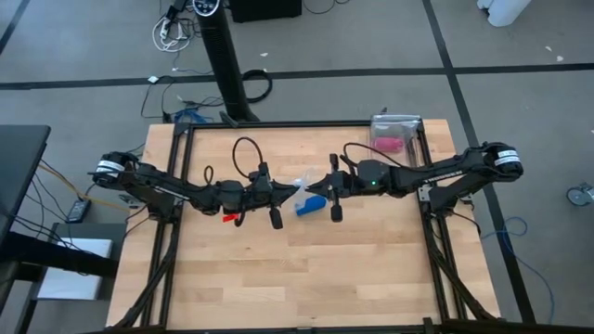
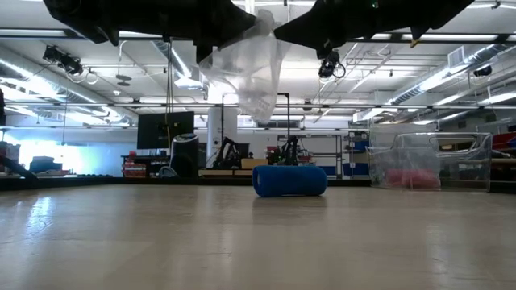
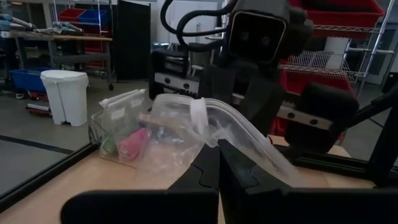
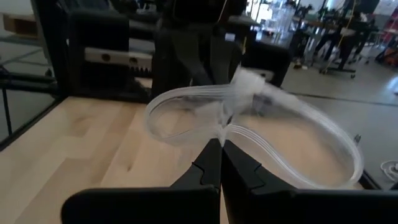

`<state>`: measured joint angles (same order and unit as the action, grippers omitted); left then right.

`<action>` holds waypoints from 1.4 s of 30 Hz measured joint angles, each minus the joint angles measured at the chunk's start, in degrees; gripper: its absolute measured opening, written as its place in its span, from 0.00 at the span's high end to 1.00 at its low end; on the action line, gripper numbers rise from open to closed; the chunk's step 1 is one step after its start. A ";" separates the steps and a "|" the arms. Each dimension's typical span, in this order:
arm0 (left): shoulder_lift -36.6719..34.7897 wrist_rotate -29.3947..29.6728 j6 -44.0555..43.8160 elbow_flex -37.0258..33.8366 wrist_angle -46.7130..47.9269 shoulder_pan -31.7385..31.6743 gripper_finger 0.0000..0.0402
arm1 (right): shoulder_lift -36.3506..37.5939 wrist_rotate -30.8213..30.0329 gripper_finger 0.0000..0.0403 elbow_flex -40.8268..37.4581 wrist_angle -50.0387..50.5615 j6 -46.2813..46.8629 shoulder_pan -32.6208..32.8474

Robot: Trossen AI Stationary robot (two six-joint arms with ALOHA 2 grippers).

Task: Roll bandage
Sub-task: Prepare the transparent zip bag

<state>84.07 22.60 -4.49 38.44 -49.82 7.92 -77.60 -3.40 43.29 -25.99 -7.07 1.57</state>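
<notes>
Matt blue cloth bandage (image 2: 289,180), glossy clear plastic bag (image 2: 246,68), smooth pale wood table (image 1: 306,269).

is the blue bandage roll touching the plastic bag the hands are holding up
Apart. The low view shows the bandage on the table, with clear space below the hanging plastic bag.

The light wooden table (image 1: 278,278) carries 1 rolled blue bandage (image 2: 289,180), lying just below the closed jaws; a clear container (image 1: 396,133), seemingly holding a pink roll, sits well beyond them.
</notes>
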 joint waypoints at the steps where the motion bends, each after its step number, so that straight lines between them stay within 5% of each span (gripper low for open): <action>1: 0.00 0.01 0.00 0.00 0.06 0.00 1.00 | 0.00 -0.02 1.00 0.00 0.49 0.02 0.21; 10: 0.00 -0.38 1.66 -0.21 0.71 -1.14 1.00 | 0.02 -3.13 0.95 0.00 6.34 3.02 2.14; 25: 0.00 -2.41 3.16 -6.56 -6.20 -4.12 1.00 | 7.18 -13.68 0.69 -0.02 20.98 3.74 6.53; 42: -0.02 -3.18 5.59 -6.56 -4.87 -6.41 1.00 | 16.23 -24.03 0.60 -0.04 29.54 5.49 9.55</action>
<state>84.05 19.42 1.10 31.88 -54.70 1.51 -61.38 -27.43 43.24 3.55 -1.58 11.12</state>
